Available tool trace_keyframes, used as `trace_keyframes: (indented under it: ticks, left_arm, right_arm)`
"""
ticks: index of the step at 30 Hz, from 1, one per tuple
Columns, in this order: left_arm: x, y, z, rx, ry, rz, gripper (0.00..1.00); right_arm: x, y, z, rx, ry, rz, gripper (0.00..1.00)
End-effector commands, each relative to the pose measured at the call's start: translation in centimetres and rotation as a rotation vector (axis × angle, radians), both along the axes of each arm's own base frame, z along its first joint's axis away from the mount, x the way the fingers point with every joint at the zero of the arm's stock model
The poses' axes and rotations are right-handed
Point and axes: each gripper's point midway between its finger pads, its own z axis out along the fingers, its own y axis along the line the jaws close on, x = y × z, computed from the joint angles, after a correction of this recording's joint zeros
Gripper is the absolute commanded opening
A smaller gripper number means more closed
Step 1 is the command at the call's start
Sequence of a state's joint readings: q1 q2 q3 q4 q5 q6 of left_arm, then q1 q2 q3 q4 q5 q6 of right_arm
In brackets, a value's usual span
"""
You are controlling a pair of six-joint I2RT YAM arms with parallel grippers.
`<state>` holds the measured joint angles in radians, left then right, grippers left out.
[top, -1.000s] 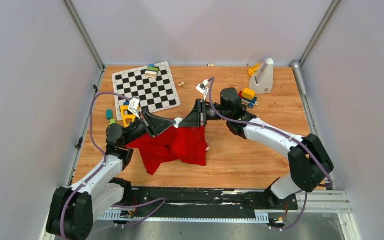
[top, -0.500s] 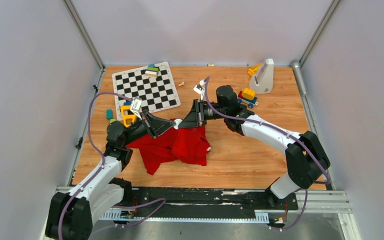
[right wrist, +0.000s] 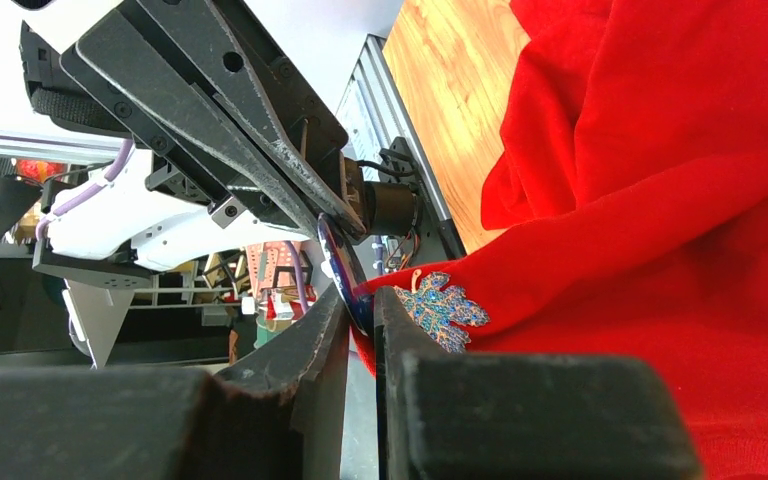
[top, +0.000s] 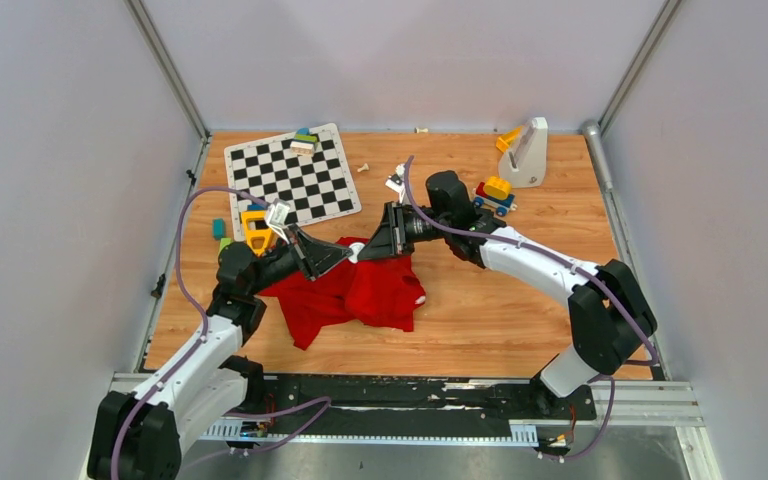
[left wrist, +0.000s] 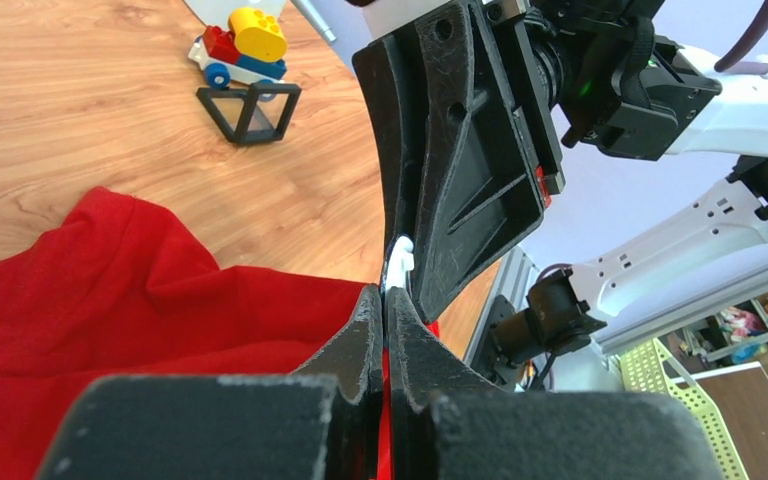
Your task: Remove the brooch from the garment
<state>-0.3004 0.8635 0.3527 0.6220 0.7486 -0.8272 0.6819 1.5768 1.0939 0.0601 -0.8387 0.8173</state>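
The left gripper (left wrist: pixel 383 306) is clamped tight on a small white disc. Facing it, tip to tip, the right gripper (right wrist: pixel 358 300) pinches the same disc (right wrist: pixel 442 308).

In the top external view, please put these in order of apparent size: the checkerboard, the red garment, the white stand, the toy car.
Checkerboard and red garment: largest, too alike to rank.
Then white stand.
Smallest: toy car.
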Motion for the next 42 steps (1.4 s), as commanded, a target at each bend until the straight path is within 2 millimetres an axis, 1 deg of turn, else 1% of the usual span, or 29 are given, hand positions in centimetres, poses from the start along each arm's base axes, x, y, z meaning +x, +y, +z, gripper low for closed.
trace_keyframes:
  ticks: [1, 6, 11, 15, 18, 19, 20, 21, 22, 23, 24, 25, 26, 27, 28, 29, 30, 31, 33, 35, 36, 39, 40, 41, 42]
  left_arm:
    - [-5.0, -2.2, 4.3, -0.025, -0.178, -0.240, 0.00]
    - [-5.9, -2.4, 4.8, -0.038, -0.207, -0.261, 0.00]
    - [-6.5, -2.4, 5.3, -0.054, -0.237, -0.275, 0.00]
    - [-6.9, -2.4, 5.6, -0.075, -0.249, -0.286, 0.00]
    - [-6.6, -2.6, 5.2, -0.070, -0.224, -0.288, 0.00]
    - [-6.4, -2.7, 4.8, -0.061, -0.200, -0.286, 0.00]
    - [-5.9, -2.8, 4.7, -0.051, -0.196, -0.276, 0.00]
    - [-5.4, -2.8, 4.0, -0.036, -0.153, -0.254, 0.00]
    - [-4.8, -2.8, 4.0, -0.020, -0.163, -0.231, 0.00]
    - [-4.0, -2.6, 3.1, 0.003, -0.110, -0.183, 0.00]
    - [-3.4, -2.5, 3.0, 0.026, -0.121, -0.152, 0.00]
    - [-2.5, -2.1, 2.2, 0.052, -0.076, -0.088, 0.00]
    - [-1.9, -1.8, 2.1, 0.077, -0.087, -0.053, 0.00]
    - [-1.1, -1.3, 1.4, 0.101, -0.057, 0.005, 0.00]
    - [-0.8, -1.1, 1.5, 0.115, -0.066, 0.026, 0.00]
    - [-0.4, -0.8, 1.2, 0.130, -0.049, 0.050, 0.00]
    - [-0.2, -0.8, 1.5, 0.139, -0.059, 0.059, 0.00]
    - [0.0, -0.7, 1.0, 0.157, -0.036, 0.068, 0.00]
    - [0.3, -0.5, 0.6, 0.196, -0.027, 0.074, 0.00]
    - [0.5, -0.4, 0.5, 0.230, -0.012, 0.080, 0.00]
    - [0.5, -0.3, -0.1, 0.248, 0.010, 0.080, 0.00]
    - [0.9, 0.1, -0.5, 0.283, 0.021, 0.105, 0.00]
    - [0.9, 0.2, -0.8, 0.295, 0.031, 0.109, 0.00]
    - [1.0, 0.3, -0.6, 0.298, 0.023, 0.118, 0.00]
    - [0.9, 0.4, -0.8, 0.306, 0.032, 0.118, 0.00]
  right_arm:
    - [3.4, 1.3, 0.0, -0.016, -0.045, -0.153, 0.08]
    - [3.4, 1.5, -0.4, -0.016, -0.026, -0.146, 0.06]
    - [3.4, 1.3, -0.7, -0.017, -0.010, -0.148, 0.06]
    - [3.2, 1.2, -0.4, 0.000, -0.031, -0.129, 0.06]
    - [2.7, 1.4, 0.0, 0.014, -0.064, -0.079, 0.08]
    - [2.4, 1.4, 0.2, 0.020, -0.076, -0.060, 0.10]
    - [2.2, 1.3, 0.4, 0.027, -0.089, -0.045, 0.15]
    - [1.9, 1.2, 0.5, 0.032, -0.100, -0.033, 0.24]
    - [1.6, 1.0, 0.6, 0.035, -0.110, -0.032, 0.32]
    - [1.5, 0.8, 0.6, 0.037, -0.121, -0.038, 0.39]
    - [1.4, 0.5, 0.6, 0.037, -0.133, -0.049, 0.46]
    - [1.3, 0.2, 0.6, 0.036, -0.147, -0.061, 0.52]
    - [1.3, -0.1, 0.6, 0.033, -0.159, -0.073, 0.58]
    - [1.4, -0.3, 0.4, 0.029, -0.170, -0.089, 0.63]
    - [1.3, -0.6, 0.4, 0.030, -0.184, -0.097, 0.65]
    - [1.2, -0.7, 0.2, 0.031, -0.196, -0.095, 0.67]
    - [1.1, -0.8, 0.0, 0.031, -0.206, -0.097, 0.68]
    - [1.0, -0.9, -0.2, 0.031, -0.216, -0.097, 0.69]
    - [0.6, -1.0, -0.8, 0.031, -0.239, -0.087, 0.69]
    - [0.3, -1.0, -1.1, 0.040, -0.270, -0.079, 0.70]
    - [0.1, -1.0, -1.2, 0.042, -0.281, -0.075, 0.70]
    - [-0.6, -0.9, -1.4, 0.057, -0.306, -0.055, 0.70]
    - [-0.7, -1.0, -1.5, 0.058, -0.316, -0.051, 0.68]
    - [-0.7, -1.0, -1.7, 0.051, -0.323, -0.057, 0.66]
    - [-0.6, -1.1, -2.0, 0.038, -0.327, -0.067, 0.61]
